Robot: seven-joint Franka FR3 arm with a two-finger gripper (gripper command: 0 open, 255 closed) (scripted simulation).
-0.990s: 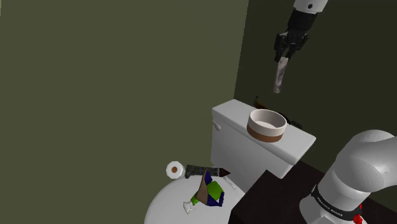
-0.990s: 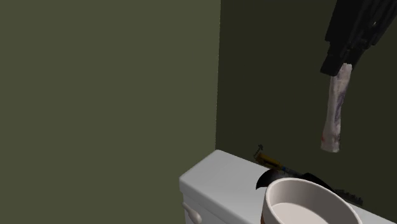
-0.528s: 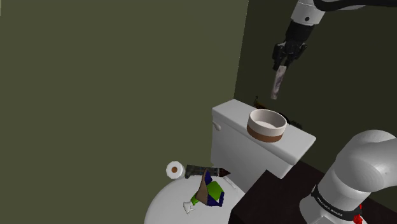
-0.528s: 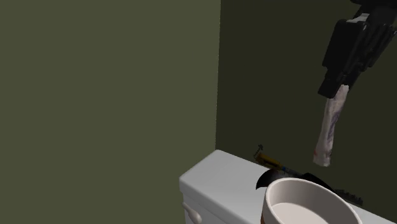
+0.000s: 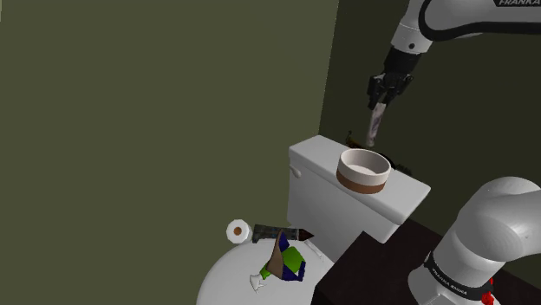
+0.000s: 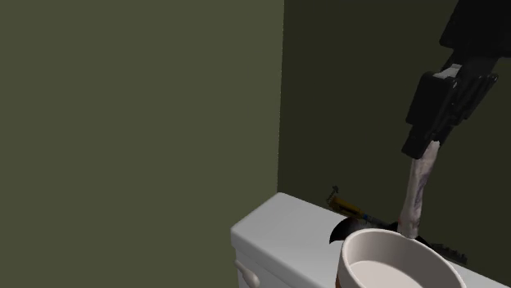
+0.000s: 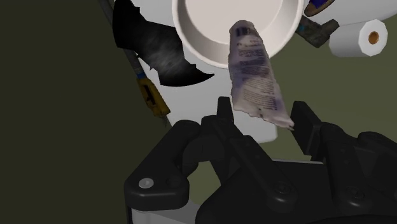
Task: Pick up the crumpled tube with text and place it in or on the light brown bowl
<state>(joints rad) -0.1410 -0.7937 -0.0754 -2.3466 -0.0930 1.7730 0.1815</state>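
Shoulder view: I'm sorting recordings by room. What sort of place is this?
Probably a bathroom: a white toilet tank, the toilet lid below it, and a toilet paper roll near that lid.

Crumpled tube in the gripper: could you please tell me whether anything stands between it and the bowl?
Nothing visible does. The crumpled tube hangs from the shut gripper with its lower end over the bowl, whose mouth is open. The black object lies beside the bowl, not between them.
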